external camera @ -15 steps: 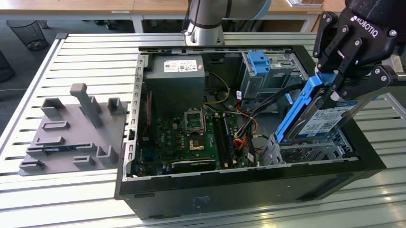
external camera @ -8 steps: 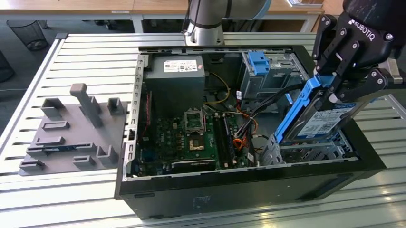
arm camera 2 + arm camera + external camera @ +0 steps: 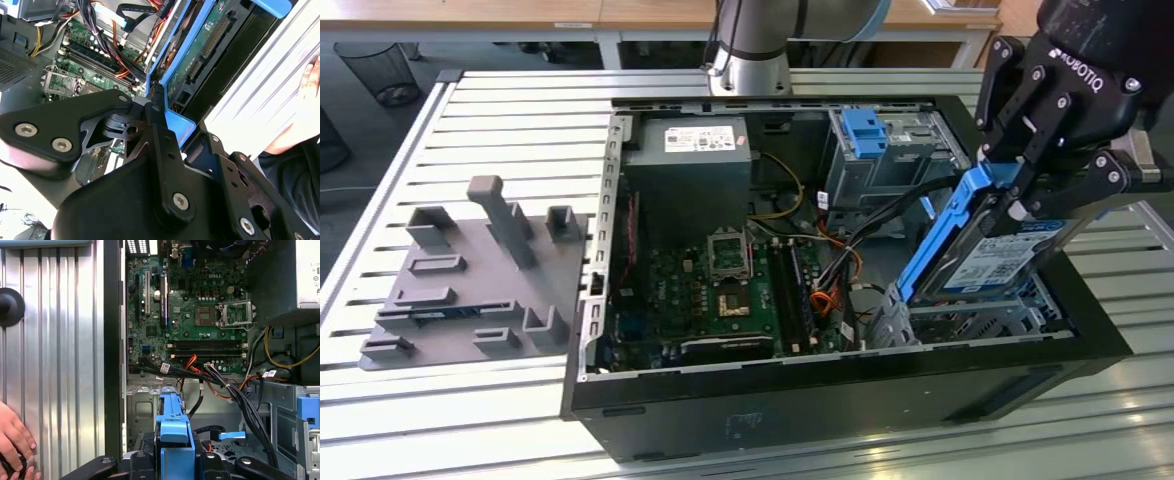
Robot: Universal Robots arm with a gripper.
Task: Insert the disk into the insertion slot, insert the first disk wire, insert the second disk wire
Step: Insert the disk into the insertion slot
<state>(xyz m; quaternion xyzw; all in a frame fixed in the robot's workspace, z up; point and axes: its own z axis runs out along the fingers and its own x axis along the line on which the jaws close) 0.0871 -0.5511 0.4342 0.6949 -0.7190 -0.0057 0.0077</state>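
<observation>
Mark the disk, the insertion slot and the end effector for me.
the disk (image 3: 998, 262): exterior view, on its white-and-blue label.
the insertion slot (image 3: 987, 320): exterior view, on its perforated silver wall below the disk.
the end effector (image 3: 1034, 195): exterior view, midway between its fingertips, shut on the disk.

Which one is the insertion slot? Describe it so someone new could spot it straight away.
Find the open computer case; two metal cages line its side on the exterior view's right. The slot is the low, silver, perforated one nearer the camera, directly under the tilted disk in the end effector. The other cage is taller, grey and bears a blue clip.
</observation>
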